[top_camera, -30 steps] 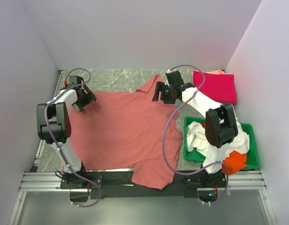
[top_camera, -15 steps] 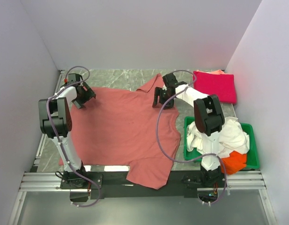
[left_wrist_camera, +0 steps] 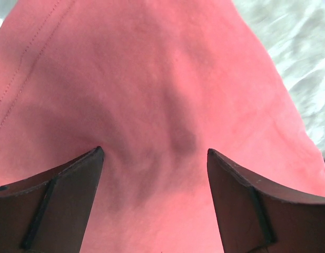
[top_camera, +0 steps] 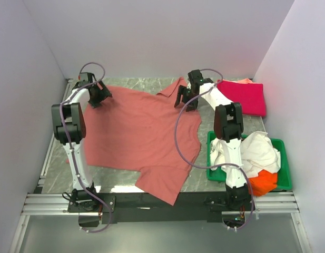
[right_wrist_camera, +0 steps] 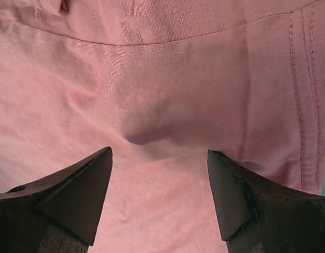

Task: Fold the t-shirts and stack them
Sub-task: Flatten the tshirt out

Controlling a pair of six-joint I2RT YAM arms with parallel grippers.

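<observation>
A large salmon-red t-shirt (top_camera: 141, 132) lies spread flat over the marble table. My left gripper (top_camera: 99, 95) is open, its jaws straddling the cloth near the shirt's far left corner; the left wrist view shows wide-apart fingers (left_wrist_camera: 62, 190) over wrinkled salmon cloth (left_wrist_camera: 151, 79). My right gripper (top_camera: 186, 100) is open too, pressed onto the shirt by its collar and far right sleeve, with cloth (right_wrist_camera: 167, 79) bunched ahead of its fingertips (right_wrist_camera: 78, 195). A folded crimson-pink t-shirt (top_camera: 244, 97) lies at the far right. White (top_camera: 252, 150) and orange (top_camera: 263, 182) shirts are piled in the tray.
The green plastic tray (top_camera: 283, 174) stands at the near right beside the right arm's base. Grey walls close in the table on the left, back and right. A metal rail (top_camera: 51, 203) runs along the near edge.
Both arms have stretched toward the far wall, dragging the salmon-red shirt with them. Its near hem has slid away from the rail. Both grippers stayed open.
</observation>
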